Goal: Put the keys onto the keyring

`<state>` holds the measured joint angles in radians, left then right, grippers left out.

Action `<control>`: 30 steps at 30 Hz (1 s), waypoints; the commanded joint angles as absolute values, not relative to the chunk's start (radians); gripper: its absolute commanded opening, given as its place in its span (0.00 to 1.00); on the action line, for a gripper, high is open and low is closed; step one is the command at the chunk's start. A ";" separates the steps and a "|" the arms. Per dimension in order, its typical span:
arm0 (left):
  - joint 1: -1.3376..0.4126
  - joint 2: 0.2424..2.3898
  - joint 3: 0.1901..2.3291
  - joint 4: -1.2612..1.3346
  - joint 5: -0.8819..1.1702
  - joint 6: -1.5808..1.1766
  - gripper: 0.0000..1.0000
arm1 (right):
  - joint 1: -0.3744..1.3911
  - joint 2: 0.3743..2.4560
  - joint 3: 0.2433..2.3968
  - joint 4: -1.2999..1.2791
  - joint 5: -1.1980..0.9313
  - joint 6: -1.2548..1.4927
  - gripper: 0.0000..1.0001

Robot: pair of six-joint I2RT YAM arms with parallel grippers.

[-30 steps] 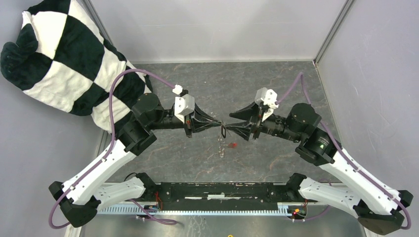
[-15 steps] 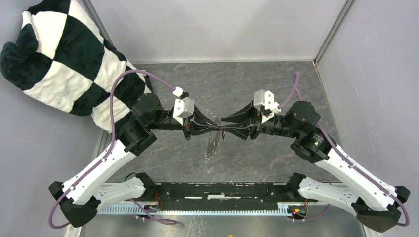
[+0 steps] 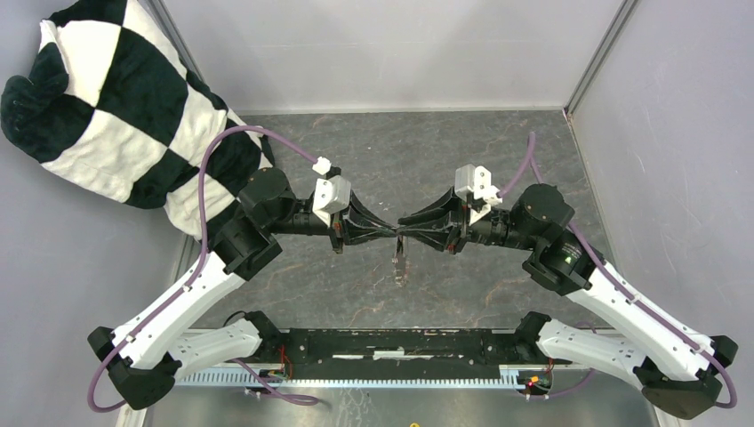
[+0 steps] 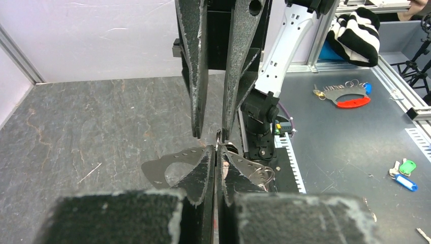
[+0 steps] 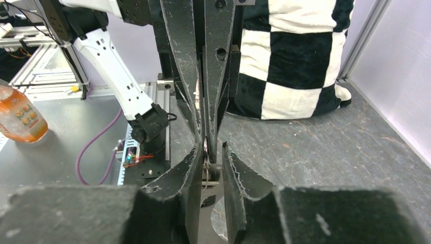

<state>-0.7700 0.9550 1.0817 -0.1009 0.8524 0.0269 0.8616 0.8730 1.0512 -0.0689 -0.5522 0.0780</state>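
The keyring point(image 4: 167, 169), a flat silvery plate with small holes, hangs edge-on below the two fingertips in the top view point(image 3: 399, 264). My left gripper point(image 4: 217, 148) point(image 3: 391, 232) is shut on its upper edge. A small wire ring point(image 4: 263, 176) sits on the plate's right side. My right gripper point(image 5: 212, 148) point(image 3: 405, 233) meets the left one tip to tip. Its jaws stand narrowly apart around a thin wire loop point(image 5: 206, 165) and a small dark tag point(image 5: 213, 175) that hang between them. The keys themselves are too small to make out. No red tag shows in the top view.
A black-and-white checked cushion point(image 3: 116, 98) leans at the back left. Grey walls close the marbled table point(image 3: 498, 151) on three sides. On the bench off the table lie a red-edged key bunch point(image 4: 348, 96) and green and blue tags point(image 4: 404, 170). An orange bottle point(image 5: 18, 118) stands there too.
My right gripper has slid left until its tips meet the left gripper's, and its jaws have narrowed. The hanging keyring has swung. The red tag seen below has gone from the top view.
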 commanded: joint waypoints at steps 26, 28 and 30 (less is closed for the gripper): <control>-0.772 1.119 1.419 -0.778 0.853 0.603 0.45 | 0.853 1.004 1.215 -0.402 -0.512 0.009 0.00; -0.773 1.145 1.440 -0.830 0.817 0.650 0.44 | 0.852 1.018 1.229 -0.419 -0.514 0.008 0.00; -0.773 1.155 1.443 -0.854 0.777 0.694 0.45 | 0.853 1.027 1.241 -0.435 -0.521 -0.024 0.00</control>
<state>-0.7700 1.1271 1.4029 -0.6907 0.8459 0.5213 0.8555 1.0245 1.1645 -0.4164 -0.5148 0.0223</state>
